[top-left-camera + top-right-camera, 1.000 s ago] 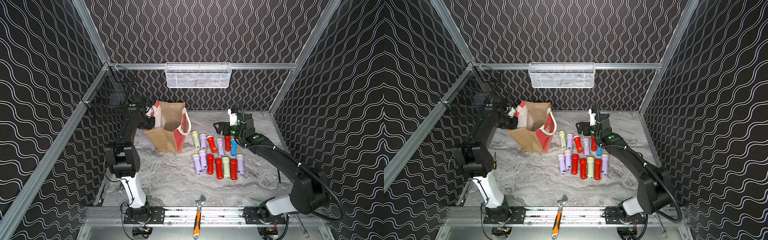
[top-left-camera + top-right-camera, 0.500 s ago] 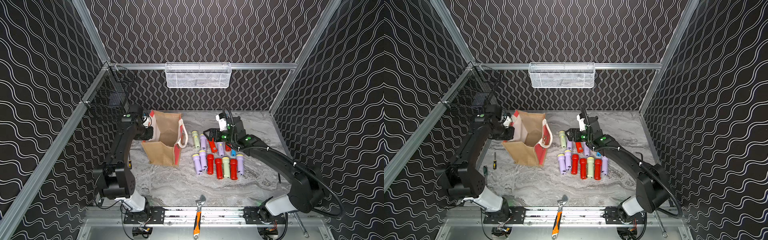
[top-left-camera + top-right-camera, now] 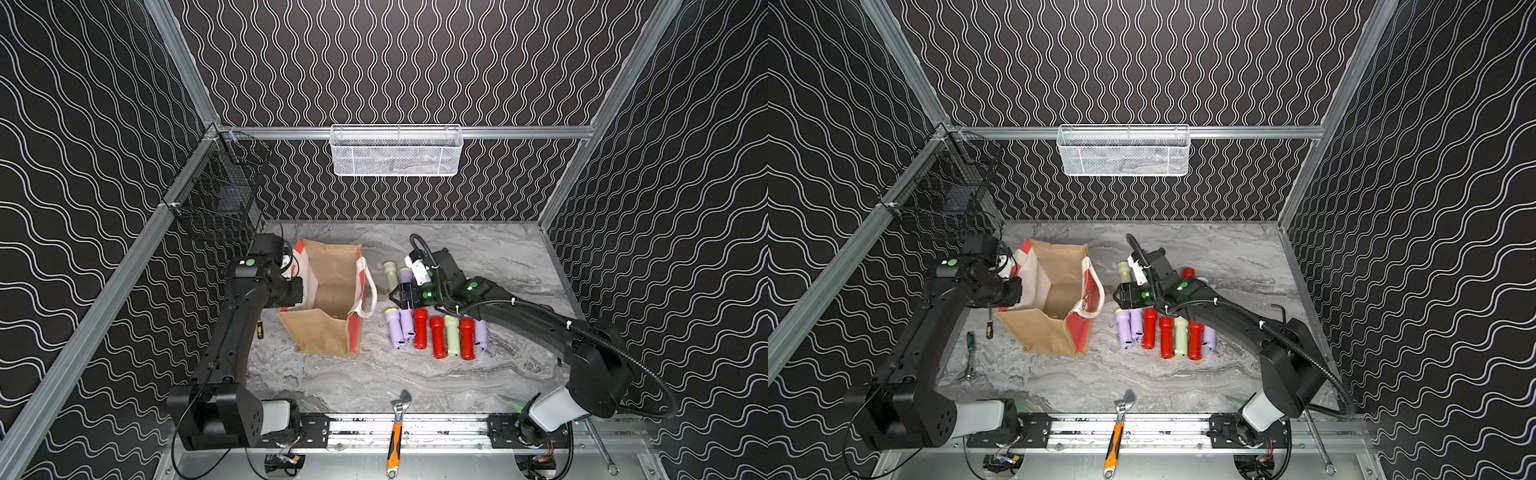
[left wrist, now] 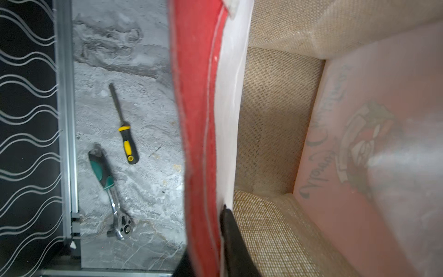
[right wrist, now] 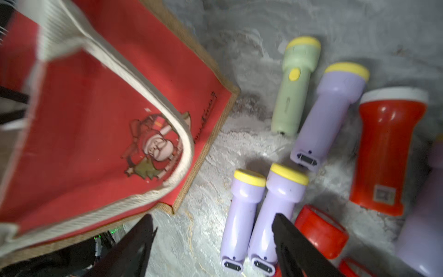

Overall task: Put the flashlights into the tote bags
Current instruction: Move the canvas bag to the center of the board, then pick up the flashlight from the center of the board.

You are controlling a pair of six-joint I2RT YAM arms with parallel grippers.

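— Left of centre in both top views, is that the bag (image 3: 320, 336) standing on the table (image 3: 374, 382)?
— Yes, mouth up and open. The left gripper (image 3: 300, 291) is at its left wall, by the rim. Its jaws are hidden from up here.
— And the torches (image 3: 437, 340)?
— They lie on the table just right of the bag. Lilac, red and pale green ones make a front row, with more behind, partly under the right arm. The right gripper (image 3: 394, 296) hangs low at the left end of the bunch.
— Anything else?
— A wrench (image 3: 397, 432) at bottom centre, a white basket (image 3: 395, 151) on the back wall and a black basket (image 3: 216, 199) at upper left.
— What about the left wrist view?
— The bag's red-and-white wall (image 4: 199, 120) runs down the middle and passes between the left gripper's (image 4: 206, 249) jaws, which sit close together on it. One black finger (image 4: 230, 235) lies against the white inner side. At lower left, a screwdriver (image 4: 127, 144) and a ratchet (image 4: 105, 177) lie on the table.
— And the right wrist view?
— The right gripper (image 5: 213, 239) has its jaws wide apart, holding nothing. Two lilac torches (image 5: 242, 211) lie side by side at lower centre, between the fingers (image 5: 136, 242). Whether either finger touches them I can't tell. A green torch (image 5: 292, 91) lies at upper right and a red torch (image 5: 386, 148) at far right. The bag's red face (image 5: 96, 120) fills the left.
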